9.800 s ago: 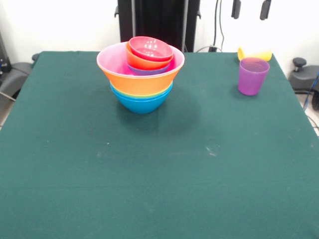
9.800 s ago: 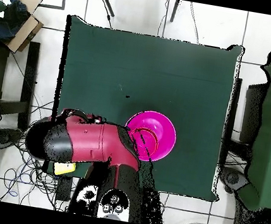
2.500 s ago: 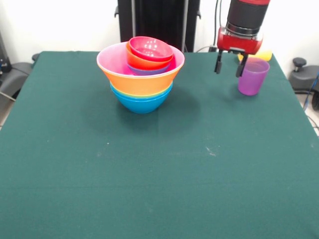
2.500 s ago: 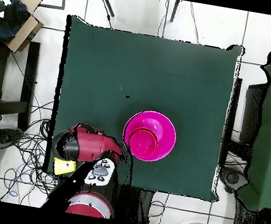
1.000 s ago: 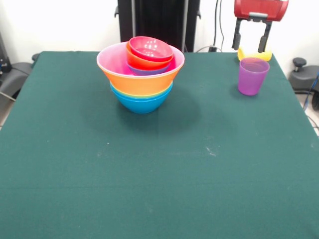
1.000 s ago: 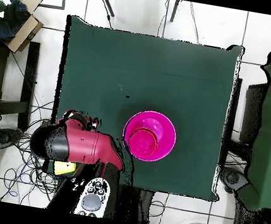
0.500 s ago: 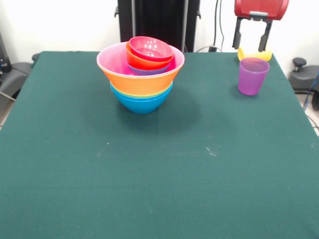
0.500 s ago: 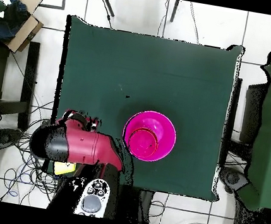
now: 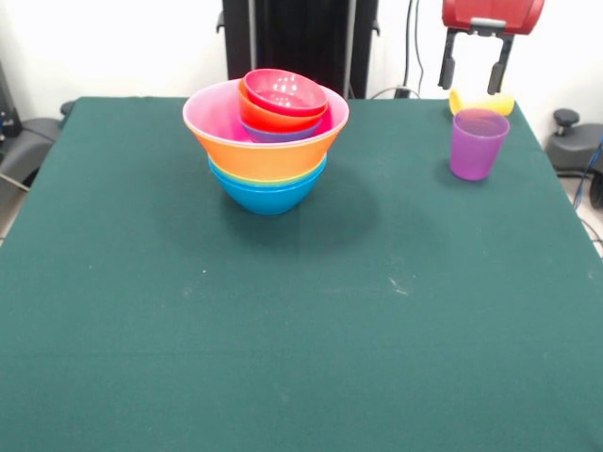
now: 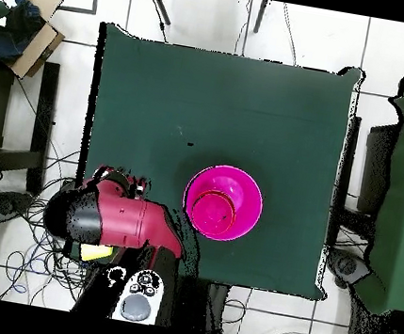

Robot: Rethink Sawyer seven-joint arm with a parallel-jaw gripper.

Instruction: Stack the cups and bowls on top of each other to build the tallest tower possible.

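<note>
You see the tower (image 9: 267, 141) standing on the green bench (image 9: 283, 311), at about 11 o'clock from the middle of the cloth in the front view. It is a nested stack of glossy bowls: a blue bowl (image 9: 268, 193) at the base, a thin yellowish-green rim just above it, then a wide orange bowl (image 9: 264, 155) with a pink bowl (image 9: 209, 113) sitting inside it. Within the pink one a purple rim shows, then an orange-red bowl (image 9: 268, 117), and a crimson bowl (image 9: 285, 92) on top, slightly tilted. From overhead the stack (image 10: 223, 202) reads as a magenta disc with a small red ring inside, toward 7 o'clock.

At about 2 o'clock on the bench the purple cup (image 9: 477, 143) stands upright, mouth up, translucent and plain. Just behind it the yellow cup (image 9: 482, 102) lies on its side, partly hidden.

The pincer (image 9: 474, 73) hangs high over the cloth, in front of both cups, touching neither cup, its two black fingers (image 9: 447, 71) spread apart and holding nothing. Overhead, the red and black arm (image 10: 116, 219) covers that corner of the bench.

You can read no brand, label or writing on any cup or bowl.
</note>
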